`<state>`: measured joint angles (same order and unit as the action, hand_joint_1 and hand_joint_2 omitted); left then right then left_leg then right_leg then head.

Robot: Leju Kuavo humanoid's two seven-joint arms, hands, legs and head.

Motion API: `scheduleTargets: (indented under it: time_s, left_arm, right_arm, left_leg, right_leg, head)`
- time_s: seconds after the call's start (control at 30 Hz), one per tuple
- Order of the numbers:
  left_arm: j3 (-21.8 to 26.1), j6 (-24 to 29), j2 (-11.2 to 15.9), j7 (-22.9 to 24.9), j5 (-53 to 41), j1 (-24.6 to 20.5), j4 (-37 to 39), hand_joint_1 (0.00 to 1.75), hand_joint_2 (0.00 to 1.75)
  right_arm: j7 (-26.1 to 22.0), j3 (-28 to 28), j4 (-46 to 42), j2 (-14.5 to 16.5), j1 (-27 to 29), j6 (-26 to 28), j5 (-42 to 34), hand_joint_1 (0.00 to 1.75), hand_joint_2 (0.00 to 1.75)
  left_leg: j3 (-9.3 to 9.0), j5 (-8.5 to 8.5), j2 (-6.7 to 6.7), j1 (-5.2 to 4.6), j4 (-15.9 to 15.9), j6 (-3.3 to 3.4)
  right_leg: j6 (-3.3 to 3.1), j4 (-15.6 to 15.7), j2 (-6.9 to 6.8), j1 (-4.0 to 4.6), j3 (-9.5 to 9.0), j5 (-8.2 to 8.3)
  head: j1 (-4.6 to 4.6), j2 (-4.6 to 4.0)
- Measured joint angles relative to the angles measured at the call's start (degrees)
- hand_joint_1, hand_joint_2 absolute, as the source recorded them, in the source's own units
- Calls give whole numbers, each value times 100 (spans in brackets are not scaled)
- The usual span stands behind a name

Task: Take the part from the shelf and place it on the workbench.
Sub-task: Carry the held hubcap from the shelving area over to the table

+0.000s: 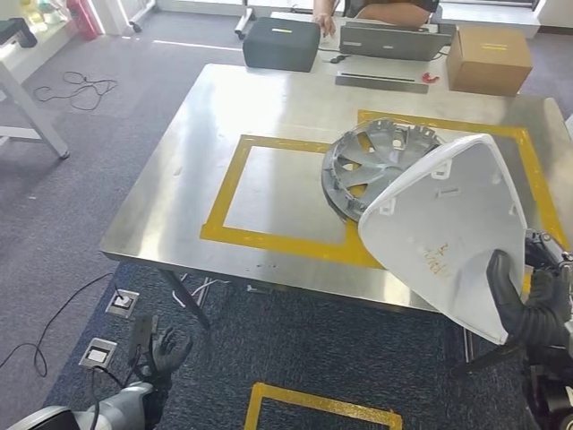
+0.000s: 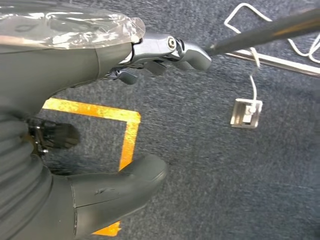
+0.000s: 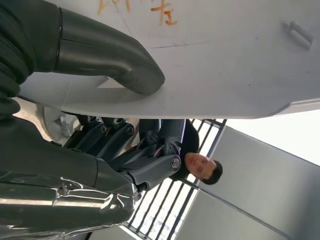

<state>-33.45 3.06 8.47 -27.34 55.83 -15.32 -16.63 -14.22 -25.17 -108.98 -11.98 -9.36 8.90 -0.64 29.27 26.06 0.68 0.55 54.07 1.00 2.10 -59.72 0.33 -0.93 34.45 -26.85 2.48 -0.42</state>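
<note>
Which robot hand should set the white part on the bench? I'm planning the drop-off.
The right robot hand: it already grips the white part by its edge, above the workbench near the wheel cover. The left robot hand hangs low over the carpet, holding nothing.

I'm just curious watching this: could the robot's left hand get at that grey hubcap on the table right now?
Probably not as things stand. The left hand hangs low beside the workbench, below its top, while the hubcap lies far toward the right side, partly covered by the white panel that the right hand holds.
</note>
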Motion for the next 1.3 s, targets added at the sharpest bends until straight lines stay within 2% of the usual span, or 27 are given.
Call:
scheduleTargets:
  time_s: [0.03,0.07,0.1,0.17,0.2,0.37,0.47,0.73,1.0,1.13,1.2,1.23,1.3]
  left_arm:
    - [-1,0,-2,2,-4,-8,1,0,175]
    - [-1,0,-3,5,-7,-15,1,0,175]
    - [-2,0,-2,8,-8,-20,2,0,175]
    - [-2,-1,1,11,-14,-20,2,0,175]
    - [-3,-2,3,11,-17,-19,2,0,175]
    - [-5,-19,19,15,-21,-39,2,0,175]
    - [-11,-41,19,15,-21,-43,2,0,175]
    - [-39,-50,1,40,-69,-51,2,0,175]
    - [-43,-48,2,77,-77,-63,2,0,175]
    - [-43,-48,-3,94,-87,-80,1,0,175]
    - [-44,-48,-15,96,-92,-98,1,0,175]
    - [-44,-48,-22,99,-94,-105,1,0,175]
    - [-45,-48,-31,106,-96,-111,2,0,175]
  right_arm:
    - [1,2,2,0,4,-2,2,175,175]
    - [2,5,4,0,12,-3,4,175,175]
    - [4,8,6,0,20,-4,4,175,175]
    - [7,13,5,0,32,-7,6,175,175]
    - [6,14,5,0,37,-7,12,175,175]
    - [-3,21,4,0,117,-1,41,175,175]
    - [-19,22,4,0,156,-5,55,175,175]
    - [-36,21,4,0,160,-52,75,175,175]
    - [-37,17,4,0,160,-60,75,175,175]
    - [-37,18,4,-1,156,-60,75,175,175]
    - [-40,19,3,-1,142,-60,77,175,175]
    - [-41,20,3,-1,134,-61,77,175,175]
    - [-40,19,9,-1,123,-75,75,175,175]
  left_leg:
    - [-28,41,5,-1,7,-32]
    - [-39,70,8,-4,15,-65]
    - [-32,96,12,-12,34,-85]
    - [-11,108,13,-18,47,-69]
    - [-5,105,12,-19,50,-56]
    - [-53,84,7,-16,-35,-53]
    - [-82,101,-2,-15,-102,-51]
    - [-85,88,-6,-15,-119,-157]
    - [-44,118,-6,-37,-21,-107]
    - [-42,96,-13,-27,-40,-37]
    - [-97,39,-30,15,-146,10]
    - [-122,17,-40,38,-186,24]
    - [-132,17,-46,38,-194,32]
  right_leg:
    - [-19,247,-3,10,-70,167]
    - [-51,369,-3,21,-98,251]
    - [-69,400,-3,32,-105,254]
    - [-84,407,12,33,-112,314]
    - [-75,411,21,33,-114,319]
    - [-140,415,39,40,-120,273]
    - [-155,416,37,44,-118,264]
    - [-182,416,32,48,-124,275]
    - [-135,431,26,25,-136,301]
    - [-57,457,23,18,-138,318]
    - [-10,275,12,26,-48,192]
    - [9,2,5,27,78,45]
    - [41,-783,0,20,436,-285]
  head:
    - [-6,0]
    - [-6,0]
    - [-3,0]
    - [16,0]
    - [23,0]
    - [34,0]
    - [34,0]
    - [31,0]
    - [35,0]
    - [35,0]
    - [21,0]
    - [10,0]
    - [-5,0]
